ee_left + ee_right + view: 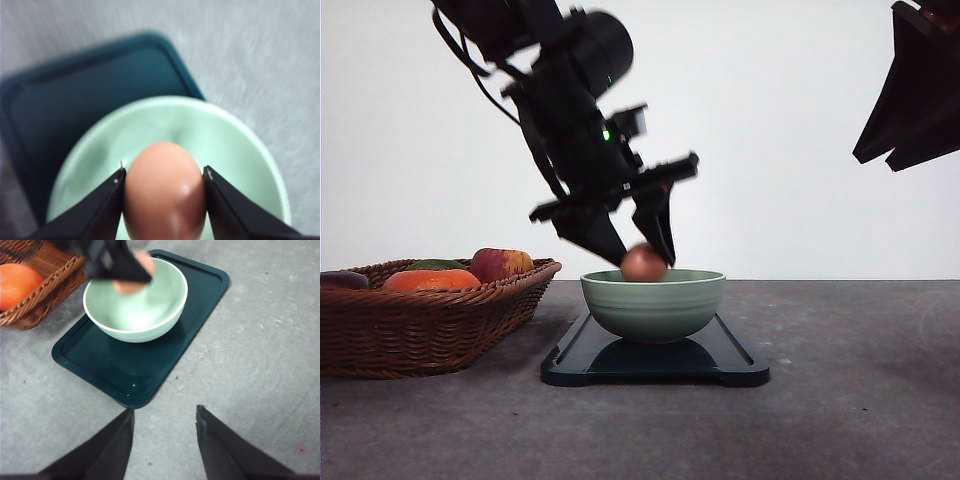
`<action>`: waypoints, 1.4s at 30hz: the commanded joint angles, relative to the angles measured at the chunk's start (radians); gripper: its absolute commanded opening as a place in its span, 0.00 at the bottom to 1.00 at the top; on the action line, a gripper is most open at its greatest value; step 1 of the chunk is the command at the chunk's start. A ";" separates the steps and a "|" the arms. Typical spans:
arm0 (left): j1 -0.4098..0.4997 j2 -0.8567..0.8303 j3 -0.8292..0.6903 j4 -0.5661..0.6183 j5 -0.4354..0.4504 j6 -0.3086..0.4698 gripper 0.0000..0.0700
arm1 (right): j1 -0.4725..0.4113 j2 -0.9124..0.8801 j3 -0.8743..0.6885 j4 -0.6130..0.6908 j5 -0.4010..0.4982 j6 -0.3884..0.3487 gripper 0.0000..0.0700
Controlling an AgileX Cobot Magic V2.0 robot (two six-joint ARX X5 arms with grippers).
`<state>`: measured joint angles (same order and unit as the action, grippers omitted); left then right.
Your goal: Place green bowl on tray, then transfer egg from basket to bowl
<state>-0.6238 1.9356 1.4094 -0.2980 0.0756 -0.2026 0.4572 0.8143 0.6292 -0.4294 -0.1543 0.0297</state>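
The green bowl (pixel 653 303) stands on the black tray (pixel 740 362) in the middle of the table. My left gripper (pixel 642 262) is shut on a brown egg (pixel 643 263) and holds it just above the bowl's rim, over the bowl's inside. In the left wrist view the egg (pixel 165 192) sits between the two fingers (pixel 100 210) above the bowl (pixel 240 150) and tray (pixel 75 100). The wicker basket (pixel 430 325) lies at the left. My right gripper (pixel 164 415) hangs open high at the right, above bare table beside the tray (pixel 150 370); the bowl (pixel 135 305) and egg (pixel 132 280) lie beyond it.
The basket holds an orange fruit (pixel 430 280), a red-yellow fruit (pixel 500 263) and a dark item (pixel 342 280). Grey tabletop stretches to the right of the tray and in front of it. A white wall stands behind.
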 commanded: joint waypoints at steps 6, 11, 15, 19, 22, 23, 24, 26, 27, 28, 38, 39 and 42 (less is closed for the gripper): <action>-0.025 0.079 0.026 0.039 -0.028 0.010 0.32 | 0.003 0.008 -0.001 0.009 0.001 -0.004 0.34; -0.033 0.100 0.026 0.038 -0.032 0.011 0.32 | 0.003 0.008 -0.001 0.009 -0.002 -0.004 0.34; -0.039 0.100 0.026 0.050 -0.035 0.010 0.33 | 0.003 0.008 -0.001 0.009 -0.002 -0.004 0.34; -0.040 0.100 0.026 0.052 -0.035 0.010 0.46 | 0.003 0.008 -0.001 0.009 -0.002 -0.004 0.34; -0.040 0.100 0.027 0.051 -0.035 0.010 0.54 | 0.003 0.008 -0.001 0.009 -0.002 -0.005 0.34; -0.040 0.100 0.028 0.050 -0.035 0.010 0.56 | 0.003 0.008 -0.001 0.009 -0.002 -0.005 0.34; -0.040 0.100 0.034 0.038 -0.035 0.010 0.56 | 0.003 0.008 -0.001 0.009 -0.002 -0.005 0.34; -0.039 0.100 0.056 0.000 -0.035 0.010 0.57 | 0.003 0.008 -0.001 0.009 -0.002 -0.005 0.34; -0.039 0.100 0.070 -0.021 -0.035 0.010 0.57 | 0.003 0.008 -0.001 0.009 -0.002 -0.005 0.34; -0.039 0.100 0.086 -0.044 -0.035 0.010 0.57 | 0.003 0.008 -0.001 0.010 -0.002 -0.005 0.34; -0.036 0.084 0.311 -0.332 -0.034 -0.008 0.57 | 0.003 0.008 -0.001 0.009 -0.002 -0.007 0.34; -0.036 0.071 0.316 -0.338 -0.034 -0.008 0.56 | 0.003 0.008 -0.001 0.009 -0.002 -0.007 0.34; -0.031 0.022 0.316 -0.361 -0.035 0.017 0.56 | 0.003 0.008 -0.001 0.009 -0.002 -0.007 0.34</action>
<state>-0.6517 1.9698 1.7026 -0.6588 0.0462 -0.2003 0.4572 0.8143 0.6292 -0.4294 -0.1559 0.0296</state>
